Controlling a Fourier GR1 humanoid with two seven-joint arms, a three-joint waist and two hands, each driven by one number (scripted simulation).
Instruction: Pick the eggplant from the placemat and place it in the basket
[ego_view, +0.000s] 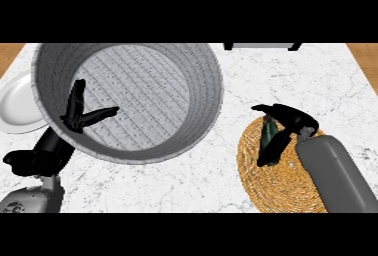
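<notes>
A dark eggplant (270, 145) with a green stem end lies lengthwise over the left part of the round woven placemat (277, 187) at the right. My right hand (294, 119) sits over the eggplant's far end, its fingers curled round the stem end and hiding part of it. I cannot tell whether the eggplant still touches the mat. The large grey basket (199, 65) stands at the upper left, its open mouth facing me. My left hand (76, 118) rests open, fingers up, at the basket's near-left rim, reaching inside.
A white plate (15, 105) lies half hidden behind the basket's left side. A dark object (262, 46) sits at the counter's far edge. Bare marble counter (221, 175) runs between the basket and the placemat. Wooden floor shows at both upper corners.
</notes>
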